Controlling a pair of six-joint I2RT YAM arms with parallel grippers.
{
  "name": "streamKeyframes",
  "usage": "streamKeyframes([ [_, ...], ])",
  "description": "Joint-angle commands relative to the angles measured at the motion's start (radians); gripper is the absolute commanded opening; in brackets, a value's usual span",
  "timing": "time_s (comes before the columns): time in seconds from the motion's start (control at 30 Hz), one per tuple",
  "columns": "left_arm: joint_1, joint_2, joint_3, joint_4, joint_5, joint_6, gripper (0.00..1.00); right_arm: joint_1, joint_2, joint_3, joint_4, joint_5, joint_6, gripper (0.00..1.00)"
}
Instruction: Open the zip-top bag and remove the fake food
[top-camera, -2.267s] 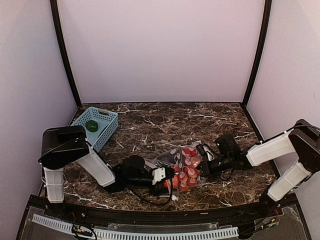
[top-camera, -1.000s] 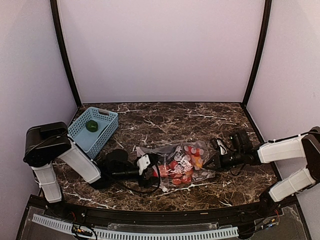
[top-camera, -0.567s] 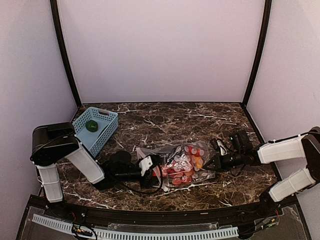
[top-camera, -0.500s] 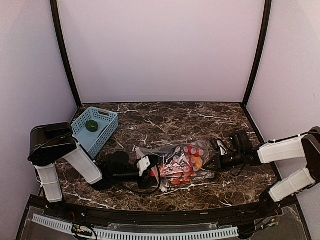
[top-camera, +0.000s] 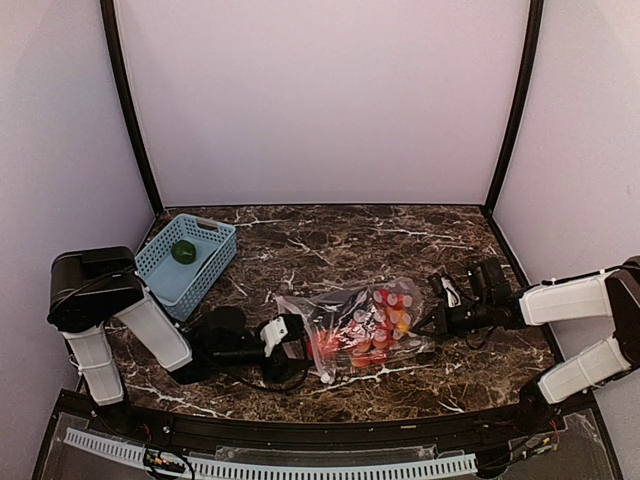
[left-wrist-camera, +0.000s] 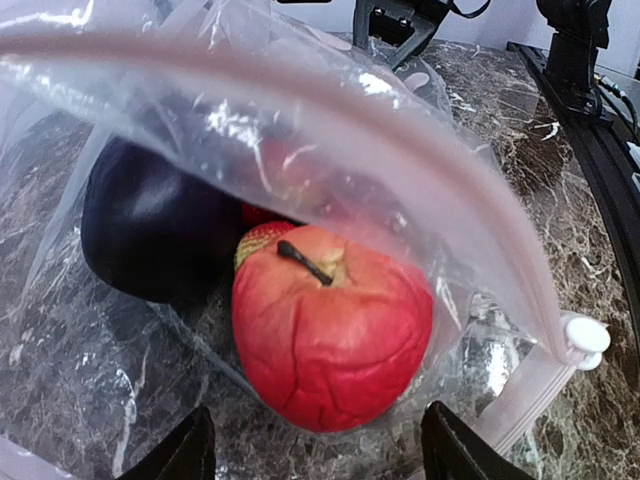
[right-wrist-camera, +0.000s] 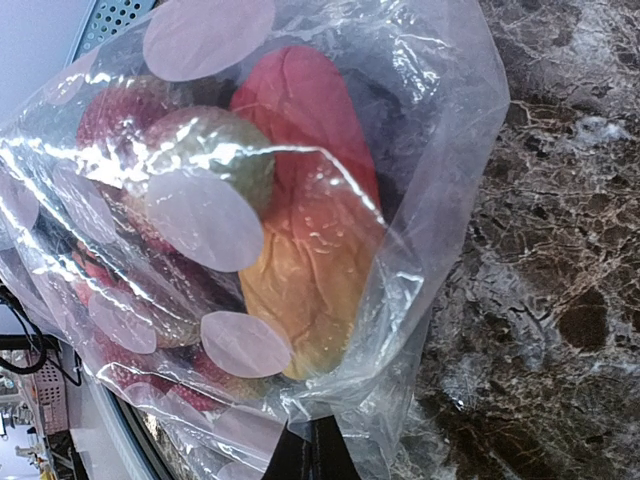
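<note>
**Zip-top bag (top-camera: 340, 305) held at one end, free at the other**

We see the pouch lying on the counter (top-camera: 330, 240) between our two arms, with the fake food (top-camera: 380, 318) heaped inside it. Our right fingers (right-wrist-camera: 300, 458) are pinched together on a fold of the plastic at the edge nearest them, and the load bulges just ahead of their tips. Our left fingers (left-wrist-camera: 190, 455) stand wide apart and grip nothing that we can see. A red apple (left-wrist-camera: 330, 335) and a dark eggplant (left-wrist-camera: 150, 235) sit just ahead of them, in the open mouth of the pouch. The pale zip strip (left-wrist-camera: 470, 215) arches over both pieces and runs down to a white slider (left-wrist-camera: 585, 338), just right of the left tips. We can tell that the zip is parted there.

We judge the film to be thin, soft and slick. It will crumple instead of pushing back, and a pinch on bare plastic may slide. The pieces look hard and light, so they will probably roll and shift the bulk when the pouch is tugged. The strip is the stiffest part, and we think it gives the surest hold. We would take the slider or the strip beside it with the left fingers while the right fingers anchor the far end.
</note>
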Motion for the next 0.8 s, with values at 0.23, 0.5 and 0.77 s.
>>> streamKeyframes([
  [0.23,0.005,-0.06,-0.007,0.026,-0.013,-0.015,0.67,-0.009,0.007,-0.001,-0.02,0.007,-0.029,0.0],
  [0.5,0.005,-0.095,0.083,-0.056,-0.01,-0.036,0.65,-0.009,0.002,-0.006,-0.017,-0.002,-0.025,0.0],
  [0.77,0.005,-0.09,0.193,-0.232,-0.082,-0.078,0.58,-0.009,0.002,-0.012,-0.01,-0.005,-0.023,0.0],
])
